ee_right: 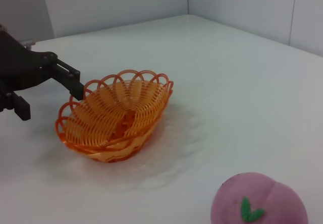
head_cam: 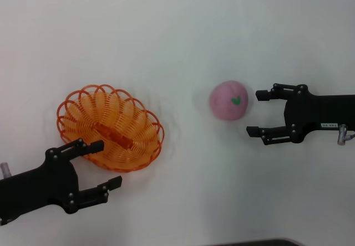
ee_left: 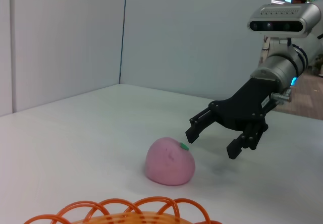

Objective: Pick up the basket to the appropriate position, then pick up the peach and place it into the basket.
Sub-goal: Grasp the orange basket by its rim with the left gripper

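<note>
While the oval orange basket of looped plastic strands [head_cam: 110,127] rests on the white tabletop [head_cam: 183,30] at about 9 o'clock, the left tool [head_cam: 99,171] hangs spread at its near rim. I judge it should close on the rim squarely. The round pink peach [head_cam: 228,100] lies at 3 o'clock, just beside the right tool [head_cam: 258,113], also spread.

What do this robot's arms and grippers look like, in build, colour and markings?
Both the left gripper and the right gripper are matte black, with two jointed linkage fingers dotted with pale pivot screws. The right one carries a small white label and joins a silver-grey wrist with a blue light and a grey camera bar above.
</note>
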Controlling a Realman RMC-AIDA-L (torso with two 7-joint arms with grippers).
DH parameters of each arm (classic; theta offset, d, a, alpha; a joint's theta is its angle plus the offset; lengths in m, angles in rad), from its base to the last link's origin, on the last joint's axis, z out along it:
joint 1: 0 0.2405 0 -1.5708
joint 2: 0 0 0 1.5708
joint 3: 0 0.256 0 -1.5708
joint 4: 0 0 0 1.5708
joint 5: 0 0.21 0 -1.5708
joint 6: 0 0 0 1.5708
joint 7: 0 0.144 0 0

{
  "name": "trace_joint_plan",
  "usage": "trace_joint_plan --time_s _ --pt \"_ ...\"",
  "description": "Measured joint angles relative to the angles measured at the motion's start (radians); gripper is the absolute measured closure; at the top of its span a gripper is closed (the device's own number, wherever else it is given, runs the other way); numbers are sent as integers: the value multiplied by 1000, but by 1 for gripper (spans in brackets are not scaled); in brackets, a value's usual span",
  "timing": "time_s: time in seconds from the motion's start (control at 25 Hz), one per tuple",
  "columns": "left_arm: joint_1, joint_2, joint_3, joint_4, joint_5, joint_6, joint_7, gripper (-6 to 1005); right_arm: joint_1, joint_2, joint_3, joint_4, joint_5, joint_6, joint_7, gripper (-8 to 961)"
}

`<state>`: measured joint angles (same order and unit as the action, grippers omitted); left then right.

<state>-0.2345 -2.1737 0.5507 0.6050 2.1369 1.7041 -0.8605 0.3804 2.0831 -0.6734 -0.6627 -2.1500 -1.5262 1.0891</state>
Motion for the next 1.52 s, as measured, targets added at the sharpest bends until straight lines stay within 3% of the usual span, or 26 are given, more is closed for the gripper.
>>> trace_joint_plan --time_s 0.88,1.08,1.32,1.52 --pt "-3 1 -9 -16 -15 -8 -38 199 0 0 0 0 2 0 4 38" --pt "-11 5 -10 -16 -56 -4 -146 201 0 0 0 0 3 0 6 38" --pt "-29 8 -14 -9 -112 -41 -344 317 0 0 0 0 3 2 7 37" --pt "-54 11 -16 19 -112 -94 -562 305 0 0 0 0 4 2 8 37"
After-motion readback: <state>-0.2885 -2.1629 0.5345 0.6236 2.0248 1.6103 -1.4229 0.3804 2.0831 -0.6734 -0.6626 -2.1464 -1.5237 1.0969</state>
